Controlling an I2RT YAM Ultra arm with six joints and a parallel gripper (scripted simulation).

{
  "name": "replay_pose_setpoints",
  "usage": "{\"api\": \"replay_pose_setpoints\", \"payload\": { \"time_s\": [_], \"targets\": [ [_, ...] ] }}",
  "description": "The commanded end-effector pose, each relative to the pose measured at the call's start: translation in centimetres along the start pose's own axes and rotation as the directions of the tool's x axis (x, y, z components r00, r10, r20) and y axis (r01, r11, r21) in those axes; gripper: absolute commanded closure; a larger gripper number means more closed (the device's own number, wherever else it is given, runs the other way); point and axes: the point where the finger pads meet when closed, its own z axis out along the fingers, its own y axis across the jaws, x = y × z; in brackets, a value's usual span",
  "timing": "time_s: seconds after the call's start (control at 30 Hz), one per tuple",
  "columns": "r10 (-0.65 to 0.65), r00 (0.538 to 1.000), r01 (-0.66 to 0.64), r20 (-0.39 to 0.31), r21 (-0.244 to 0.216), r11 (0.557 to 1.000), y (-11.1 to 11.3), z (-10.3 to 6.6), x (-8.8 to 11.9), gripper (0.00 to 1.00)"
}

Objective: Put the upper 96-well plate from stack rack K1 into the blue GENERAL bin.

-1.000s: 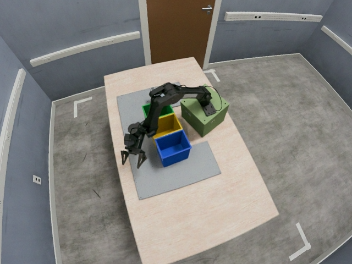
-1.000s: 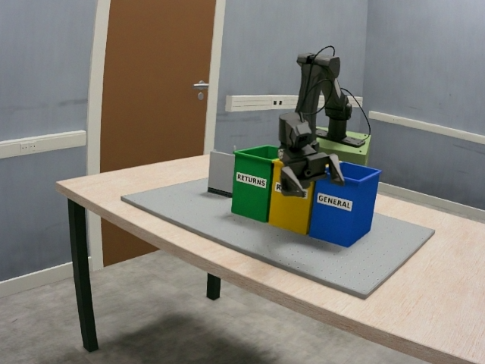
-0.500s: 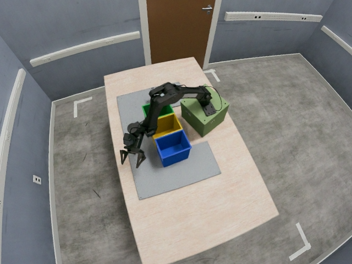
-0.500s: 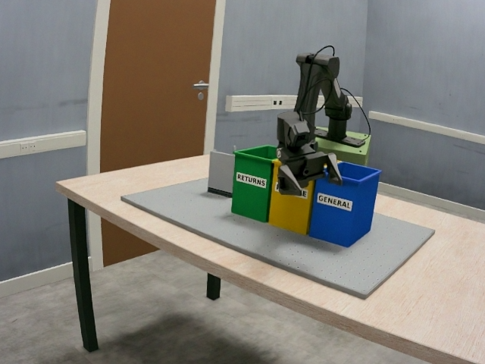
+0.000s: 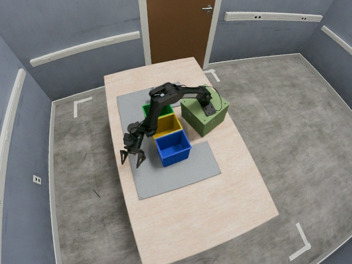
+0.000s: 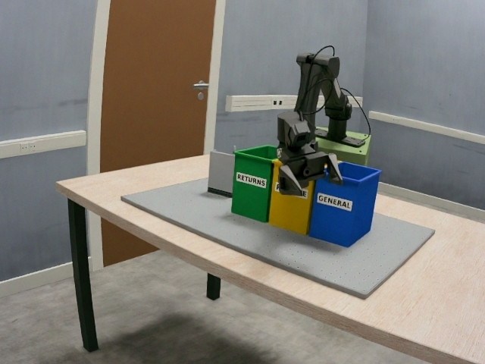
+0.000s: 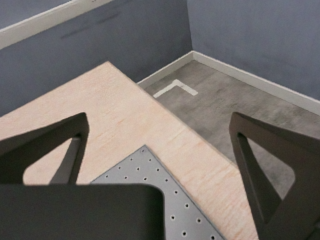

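We hold our end effector (image 6: 309,172) released and empty beside the blue bin (image 6: 344,205), likely before reaching for the rack (image 6: 220,173).

Dark grey arm (image 5: 159,105) with a two-fingered gripper (image 5: 132,159)

Matte, blocky links; a thin black cable (image 6: 358,105) loops near its base plate (image 5: 209,109); fingers are hollow triangular frames.

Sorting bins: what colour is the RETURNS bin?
Green, clearest in the exterior view.

Even light, soft shadows, edges warped.
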Motion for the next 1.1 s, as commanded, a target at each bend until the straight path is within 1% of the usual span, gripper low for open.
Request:
{"api": "replay_pose_setpoints", "payload": {
  "time_s": [0.0, 0.4, 0.43, 0.47, 0.5, 0.53, 0.6, 0.63, 0.7, 0.73, 0.77, 0.8, 0.83, 0.9, 0.93, 0.97, 1.0, 1.03, 1.07],
  "targets": [
    [-0.078, 0.995, 0.078, 0.07, -0.004, 0.997, -0.3, 0.1, -4.7, 0.0],
    [-0.078, 0.995, 0.078, 0.07, -0.004, 0.997, -0.3, 0.1, -4.7, 0.0],
    [-0.073, 0.996, 0.07, 0.049, 0.046, 0.996, -1.3, -0.3, -4.5, 0.0],
    [-0.043, 0.999, 0.043, 0.004, 0.077, 0.996, -1.4, -1.0, -2.7, 0.0],
    [-0.044, 0.999, 0.044, -0.007, 0.098, 0.994, -1.8, -1.3, -2.7, 0.0],
    [-0.07, 0.997, 0.068, 0.018, 0.097, 0.993, -2.5, -1.1, -4.2, 0.0],
    [-0.075, 0.997, 0.073, 0.022, 0.097, 0.993, -3.4, -1.6, -4.4, 0.0],
    [-0.075, 0.997, 0.073, 0.021, 0.08, 0.994, -3.5, -1.9, -4.4, 0.0],
    [-0.075, 0.997, 0.073, 0.021, 0.08, 0.994, -3.5, -1.9, -4.4, 0.0],
    [-0.075, 0.997, 0.074, 0.005, 0.126, 0.989, -4.3, -2.2, -4.4, 0.0],
    [-0.042, 0.998, 0.048, -0.04, 0.156, 0.987, -4.3, -3.0, -2.6, 0.0],
    [-0.041, 0.998, 0.049, -0.051, 0.176, 0.983, -4.7, -3.3, -2.6, 0.0],
    [-0.073, 0.997, 0.076, -0.023, 0.175, 0.982, -5.5, -3.1, -4.3, 0.0],
    [-0.073, 0.997, 0.076, -0.023, 0.175, 0.982, -5.5, -3.1, -4.3, 0.0],
    [-0.074, 0.997, 0.077, -0.023, 0.175, 0.982, -5.9, -3.4, -4.3, 0.0],
    [-0.064, 0.997, 0.072, -0.047, 0.203, 0.976, -6.2, -3.8, -3.9, 0.0],
    [-0.036, 0.996, 0.055, -0.086, 0.229, 0.972, -6.1, -4.5, -2.4, 0.0],
    [-0.033, 0.995, 0.056, -0.097, 0.249, 0.967, -6.6, -4.9, -2.4, 0.0],
    [-0.059, 0.995, 0.076, -0.076, 0.249, 0.965, -7.3, -4.8, -3.8, 0.0]
  ]
}}
